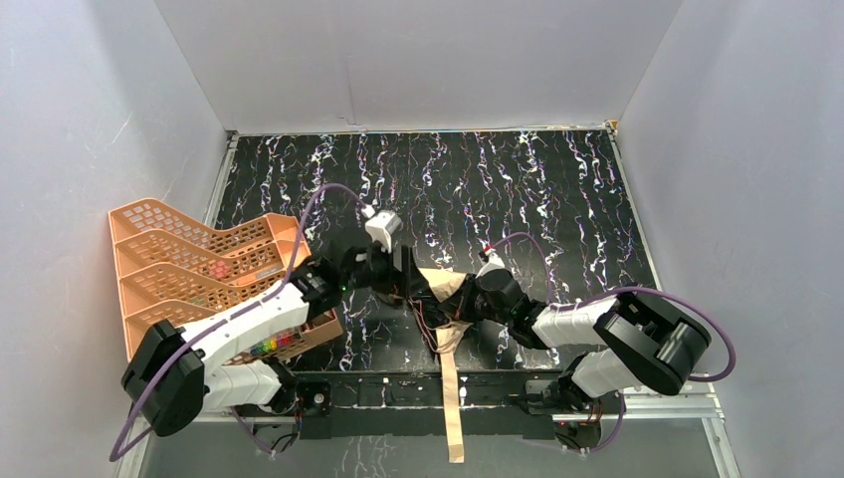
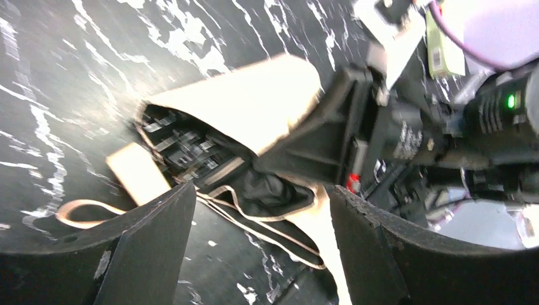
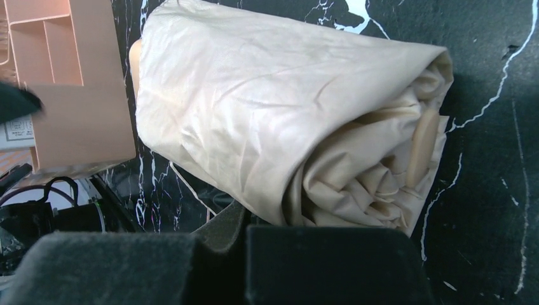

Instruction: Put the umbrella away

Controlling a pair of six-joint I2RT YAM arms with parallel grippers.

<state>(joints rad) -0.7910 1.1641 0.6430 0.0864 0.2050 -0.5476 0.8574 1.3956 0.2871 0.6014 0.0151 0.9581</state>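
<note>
The umbrella (image 1: pixel 438 287) lies folded into a tan bundle at the table's near middle, between both grippers. Its long tan strap (image 1: pixel 453 398) hangs over the front edge. In the left wrist view the bundle (image 2: pixel 254 108) shows black ribs inside, with the tan handle (image 2: pixel 135 171) to its left. My left gripper (image 2: pixel 260 203) is open, its fingers (image 2: pixel 152 241) either side of the black canopy edge, not closed on it. My right gripper (image 3: pixel 245 229) is shut on the fabric at the edge of the tan roll (image 3: pixel 273 114). It is also visible clamping the bundle in the left wrist view (image 2: pixel 343 127).
An orange mesh tray rack (image 1: pixel 199 264) stands at the left, close to my left arm, with small coloured items in its near tier. Its corner shows in the right wrist view (image 3: pixel 70 82). Grey walls close in the table on three sides. Cables loop above both arms.
</note>
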